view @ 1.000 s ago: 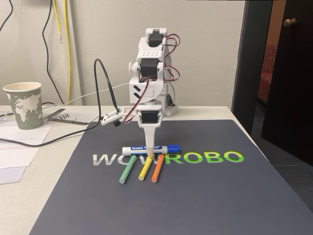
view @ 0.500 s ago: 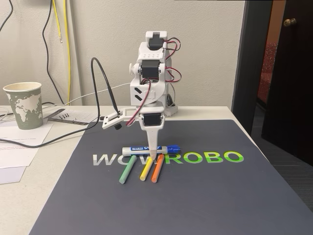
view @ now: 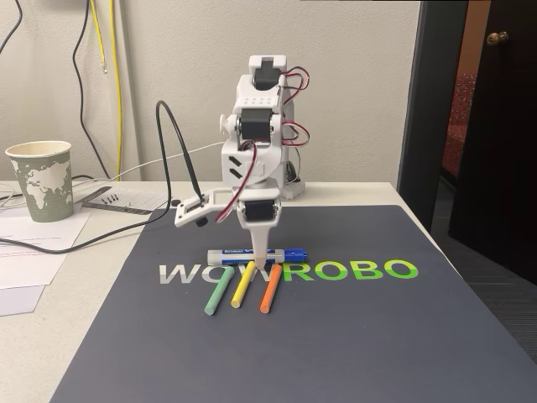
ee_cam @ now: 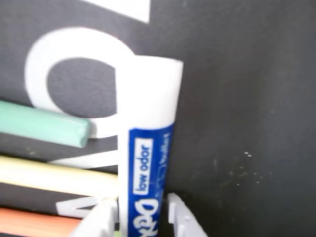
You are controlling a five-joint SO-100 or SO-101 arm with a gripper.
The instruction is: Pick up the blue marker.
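Observation:
The blue marker [view: 231, 253] is seen crosswise against the dark mat [view: 336, 336], its blue cap to the right in the fixed view. My gripper [view: 258, 262] points straight down onto the marker's middle. In the wrist view the gripper [ee_cam: 140, 210] has a white finger [ee_cam: 101, 219] on each side of the marker [ee_cam: 148, 123], both touching its blue label. I cannot tell if the marker is off the mat. Just in front of it lie a green stick [view: 218, 292], a yellow stick [view: 242, 287] and an orange stick [view: 268, 290].
A paper cup [view: 39, 180] stands at the left on loose papers [view: 33, 252]. Black cables [view: 172, 151] trail behind the arm's base. The mat reaches the table's right edge, and a dark door frame [view: 428, 109] stands beyond.
The gripper has shifted slightly left and settled on the marker. The marker moved a touch left and up in the picture. The yellow stick's far end was nudged left.

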